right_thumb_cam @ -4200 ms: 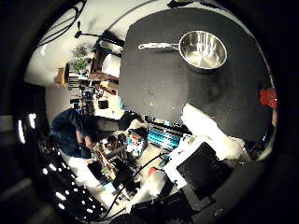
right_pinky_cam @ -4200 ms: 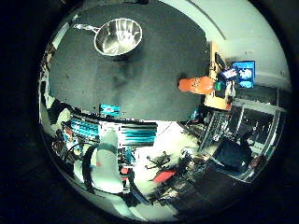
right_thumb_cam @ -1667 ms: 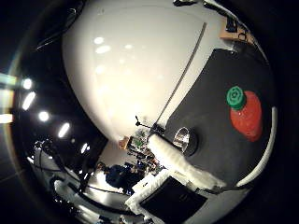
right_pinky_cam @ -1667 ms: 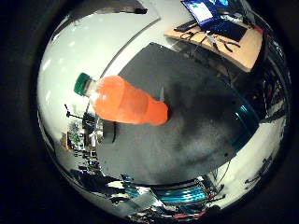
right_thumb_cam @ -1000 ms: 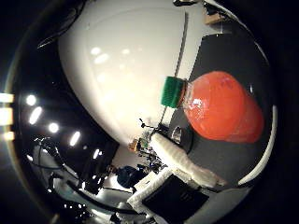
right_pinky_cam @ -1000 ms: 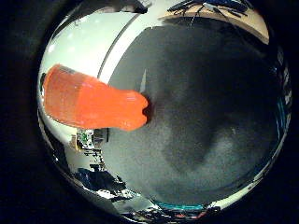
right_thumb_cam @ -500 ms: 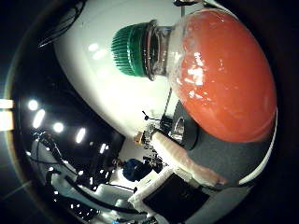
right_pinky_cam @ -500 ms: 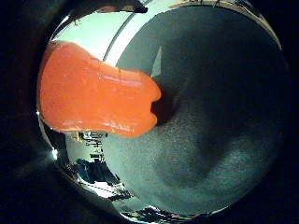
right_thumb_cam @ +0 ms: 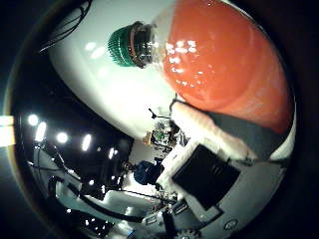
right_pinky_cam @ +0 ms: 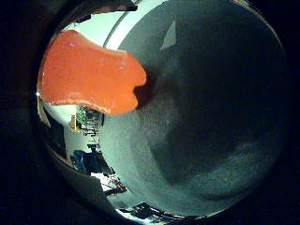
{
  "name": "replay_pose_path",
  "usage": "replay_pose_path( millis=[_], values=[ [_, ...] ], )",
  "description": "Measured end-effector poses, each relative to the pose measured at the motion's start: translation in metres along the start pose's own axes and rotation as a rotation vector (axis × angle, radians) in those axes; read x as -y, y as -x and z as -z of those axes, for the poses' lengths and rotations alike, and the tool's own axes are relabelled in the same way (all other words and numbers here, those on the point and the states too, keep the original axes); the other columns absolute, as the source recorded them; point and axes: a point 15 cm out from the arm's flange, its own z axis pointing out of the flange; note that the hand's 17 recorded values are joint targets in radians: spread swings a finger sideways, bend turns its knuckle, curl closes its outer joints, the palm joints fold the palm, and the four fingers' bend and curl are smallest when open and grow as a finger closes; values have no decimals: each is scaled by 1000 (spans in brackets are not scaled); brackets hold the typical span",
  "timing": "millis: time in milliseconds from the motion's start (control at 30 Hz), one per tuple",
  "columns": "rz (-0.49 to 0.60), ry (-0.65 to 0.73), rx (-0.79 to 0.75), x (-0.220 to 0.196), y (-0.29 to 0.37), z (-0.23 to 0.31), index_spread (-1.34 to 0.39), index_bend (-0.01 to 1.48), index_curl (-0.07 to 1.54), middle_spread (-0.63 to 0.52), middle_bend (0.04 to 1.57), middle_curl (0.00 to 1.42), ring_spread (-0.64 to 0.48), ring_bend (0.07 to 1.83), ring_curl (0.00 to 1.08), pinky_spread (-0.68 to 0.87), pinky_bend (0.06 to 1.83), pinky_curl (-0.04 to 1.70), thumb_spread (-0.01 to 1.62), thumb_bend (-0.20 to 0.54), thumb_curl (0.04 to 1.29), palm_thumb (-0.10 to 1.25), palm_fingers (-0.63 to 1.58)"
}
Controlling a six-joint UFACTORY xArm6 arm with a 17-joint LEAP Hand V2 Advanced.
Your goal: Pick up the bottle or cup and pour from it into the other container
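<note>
An orange-filled clear bottle [right_thumb_cam: 224,65] with a green cap [right_thumb_cam: 130,45] fills much of the right thumb side palm view, very close to the palm. My right hand [right_thumb_cam: 214,184] shows as white and black parts beside it, and a white finger [right_thumb_cam: 234,129] lies curled along the bottle's side. In the right little finger side palm view the bottle's orange body [right_pinky_cam: 89,70] stands large on the dark table mat [right_pinky_cam: 206,122].
The dark mat spreads wide beside the bottle. Past its edge lies room clutter [right_pinky_cam: 89,159]. A white wall [right_thumb_cam: 100,95] rises behind the bottle.
The bottle has grown much larger in both views as the palm closed in on it. The white finger has swung in against the bottle's side.
</note>
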Motion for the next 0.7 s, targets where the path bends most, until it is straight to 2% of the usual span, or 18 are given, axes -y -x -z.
replay_pose_path(
  millis=[133,200,267,333,467,600,700],
  values=[
    [-2,27,27,-4,6,-4,-245,203,339,-117,684,500,-141,1043,348,-248,1188,20,987,-7,436,814,1029],
    [2,40,44,-5,11,-6,-268,233,380,-134,719,530,-156,1070,379,-326,1208,47,941,-11,462,862,1120],
    [3,51,61,-7,15,-8,-294,339,453,-148,811,580,-166,1109,413,-379,1235,91,864,-24,495,893,1194],
    [4,64,82,-8,19,-11,-307,457,530,-145,888,618,-171,1147,443,-379,1282,146,812,-24,522,917,1237],
    [8,90,126,-11,28,-18,-311,709,690,-152,1036,699,-193,1252,513,-307,1406,255,714,-24,583,960,1187],
    [26,98,145,-9,35,-23,-299,917,813,-170,1158,786,-214,1344,589,-243,1530,348,715,-12,633,1029,1104],
    [35,100,157,-9,40,-23,-286,1018,874,-181,1213,843,-234,1375,641,-213,1588,407,713,-10,670,1073,1054]
  ],
)
